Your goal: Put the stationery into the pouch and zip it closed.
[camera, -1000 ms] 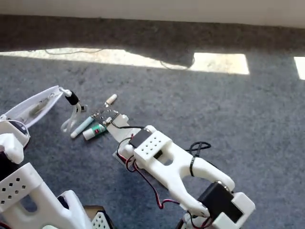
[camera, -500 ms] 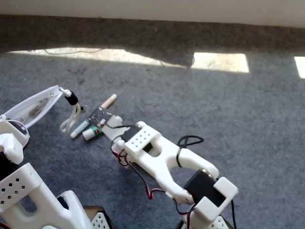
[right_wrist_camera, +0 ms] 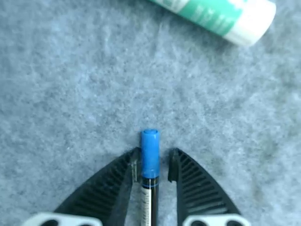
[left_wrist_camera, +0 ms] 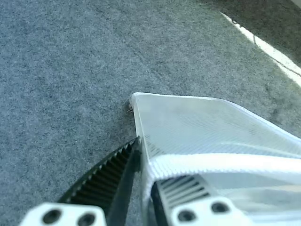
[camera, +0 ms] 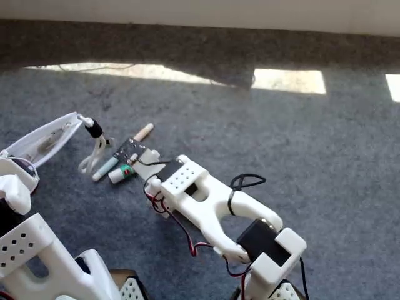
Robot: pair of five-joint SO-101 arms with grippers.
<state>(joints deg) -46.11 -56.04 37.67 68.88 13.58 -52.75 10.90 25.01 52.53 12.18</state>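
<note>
The right gripper [right_wrist_camera: 153, 157] is still closing around a pen [right_wrist_camera: 150, 141] with a blue cap. The pen lies lengthwise between the jaws, in line with the gripper, and its cap pokes out just past the fingertips. The gripper hangs low over grey carpet [camera: 281, 144]. A green and white glue stick [right_wrist_camera: 216, 16] lies on the carpet just ahead of the pen's tip. In the high view, the right gripper [camera: 128, 152] sits over a small cluster of stationery. The white mesh pouch [camera: 44, 139] lies to the left of the gripper and near it, but not touching. The pouch is long and slim, and it slants so that the end with the black zipper pull [camera: 94, 130] points toward the right gripper. The far end of the pouch is pinched in the left gripper [left_wrist_camera: 138, 146], which grips the edge of the mesh with the pouch rising tilted off the carpet. The right arm is about to grip the pen, so it looks to be the arm to deliver it. The pen's tip would probably need swinging leftward to line up with the pouch's length before it could slide in at the zipper end. How wide the pouch mouth gapes cannot be made out.
</note>
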